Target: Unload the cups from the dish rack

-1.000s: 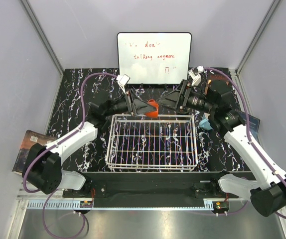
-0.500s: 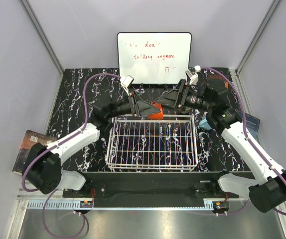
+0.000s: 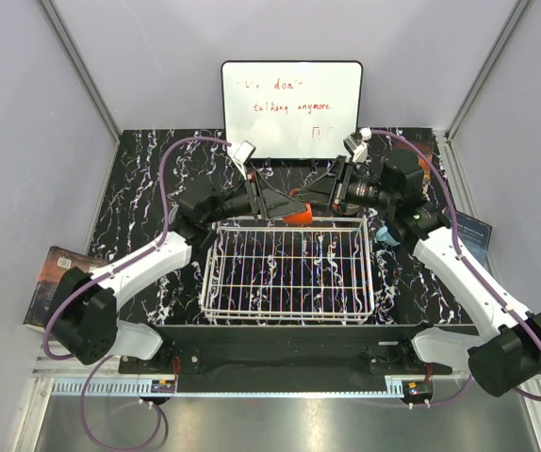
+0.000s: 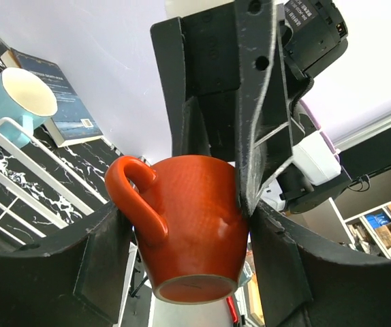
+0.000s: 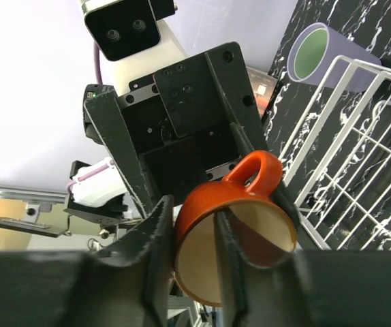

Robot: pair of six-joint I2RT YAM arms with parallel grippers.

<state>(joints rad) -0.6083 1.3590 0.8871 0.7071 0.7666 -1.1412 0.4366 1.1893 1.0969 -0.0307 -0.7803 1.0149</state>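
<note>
A small red-orange cup [image 3: 298, 216] hangs on its side over the far edge of the white dish rack [image 3: 287, 317], held from both sides. My left gripper [image 3: 287, 208] is shut across the cup's body [image 4: 189, 218], handle toward the left finger. My right gripper [image 3: 311, 205] pinches the cup's wall [image 5: 229, 225], with one finger inside the mouth and one outside. A light blue handled mug [image 3: 389, 233] stands on the table right of the rack, also seen from the left wrist [image 4: 18, 102]. A tumbler [image 5: 321, 54] with a green inside stands beyond the rack corner.
A whiteboard [image 3: 291, 108] with red writing stands at the back. One book [image 3: 52, 282] lies off the table's left edge and another book [image 3: 473, 231] at the right, near the blue mug. Both arms meet above the rack's far rim.
The left gripper carried the red-orange cup slightly right and up. The right gripper moved in from the right and closed its fingers on the cup's rim.
</note>
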